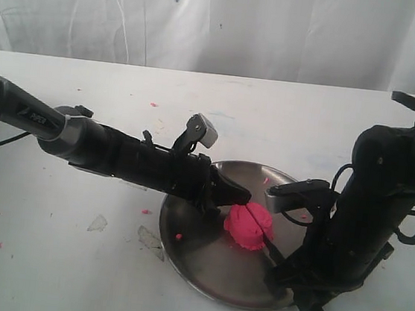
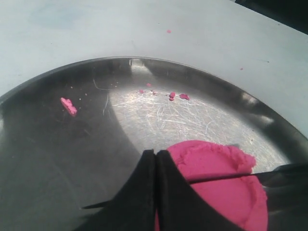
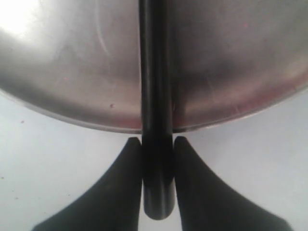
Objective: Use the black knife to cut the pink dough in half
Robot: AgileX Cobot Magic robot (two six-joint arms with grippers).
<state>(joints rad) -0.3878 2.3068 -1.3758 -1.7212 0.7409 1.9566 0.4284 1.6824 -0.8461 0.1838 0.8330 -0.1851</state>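
Observation:
The pink dough (image 1: 249, 226) is one round mound in the steel plate (image 1: 202, 271). The black knife (image 2: 221, 176) lies as a thin line across the mound's top (image 2: 231, 192), and its tip pokes out past my left fingers. My left gripper (image 2: 156, 153) is shut with nothing in it, its tips (image 1: 243, 197) at the mound's far-left side. My right gripper (image 3: 157, 143) is shut on the knife's handle (image 3: 156, 96), just outside the plate's rim (image 3: 72, 117). In the exterior view that gripper (image 1: 284, 273) is low at the plate's near-right edge.
Pink crumbs (image 2: 69, 106) lie in the plate (image 2: 57, 154), more (image 2: 172, 95) near its far side, and a few on the white table (image 1: 145, 211). Two clear plastic scraps (image 1: 98, 222) lie left of the plate. A white curtain hangs behind.

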